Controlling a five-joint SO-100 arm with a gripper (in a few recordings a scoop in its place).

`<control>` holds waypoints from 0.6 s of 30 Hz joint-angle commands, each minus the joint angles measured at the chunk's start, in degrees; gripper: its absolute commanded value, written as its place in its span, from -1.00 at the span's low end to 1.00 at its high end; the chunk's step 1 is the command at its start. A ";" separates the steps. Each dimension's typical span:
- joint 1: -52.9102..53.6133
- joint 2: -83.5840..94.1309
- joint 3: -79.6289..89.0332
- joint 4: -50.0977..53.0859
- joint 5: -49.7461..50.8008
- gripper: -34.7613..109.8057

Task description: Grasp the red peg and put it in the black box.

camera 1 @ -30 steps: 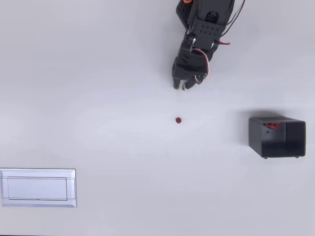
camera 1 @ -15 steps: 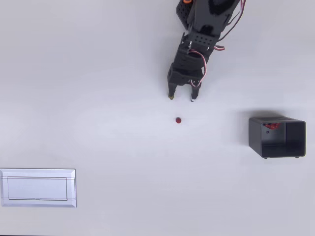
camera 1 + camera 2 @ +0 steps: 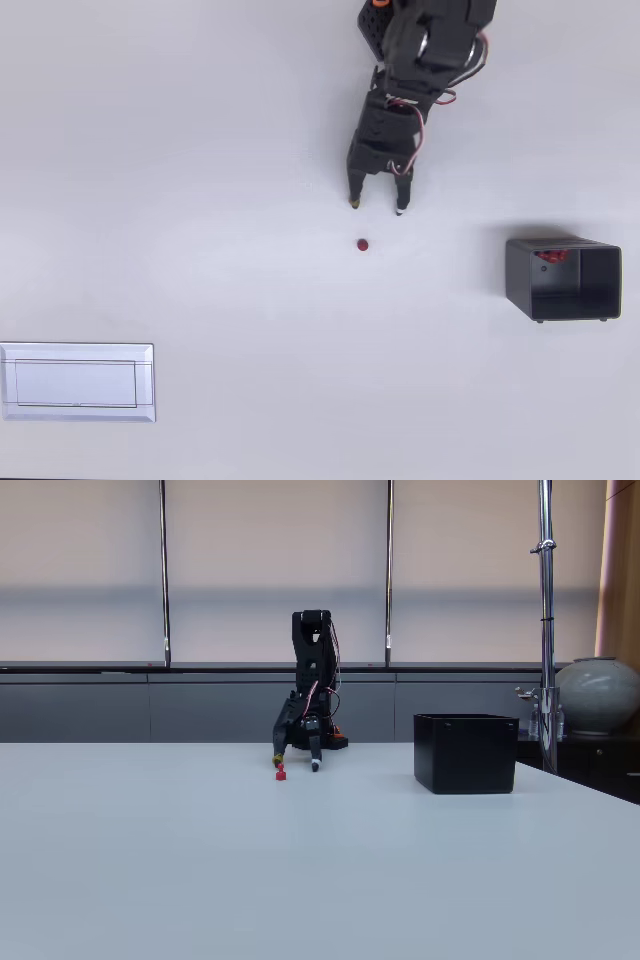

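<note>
The red peg [image 3: 362, 244] stands on the white table as a small dark-red dot; in the fixed view the red peg [image 3: 280, 772] is a short upright stub. My gripper [image 3: 376, 206] hangs open just behind the peg, its two fingertips spread apart with nothing between them; in the fixed view the gripper [image 3: 296, 764] points down close above the table, slightly right of the peg. The black box [image 3: 563, 279] sits at the right, open on top, with something small and red inside near its back wall. The fixed view shows the black box [image 3: 465, 752] right of the arm.
A flat white rectangular tray [image 3: 77, 381] lies at the lower left of the overhead view. The arm's base [image 3: 420, 30] stands at the table's far edge. Bare white table surrounds the peg.
The gripper has opened from nearly shut to wide and has moved forward toward the peg. The peg and box have not moved.
</note>
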 commanded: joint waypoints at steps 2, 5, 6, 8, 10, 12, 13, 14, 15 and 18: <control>-0.70 7.47 2.29 -8.70 -1.14 -0.16; -0.97 11.34 3.96 -12.04 -1.49 -0.16; -1.05 12.39 4.48 -13.10 -1.76 -0.16; -1.41 13.89 5.45 -14.06 -1.93 -0.16; -1.49 15.12 6.06 -15.12 -2.11 -0.16; -1.58 16.61 6.50 -16.61 -2.20 -0.17; -1.58 17.58 6.77 -17.40 -2.02 -0.17; -1.58 18.54 7.29 -18.19 -2.02 -0.17; -1.49 19.42 7.91 -19.07 -2.37 -0.17; -1.14 21.27 9.23 -20.74 -3.25 -0.17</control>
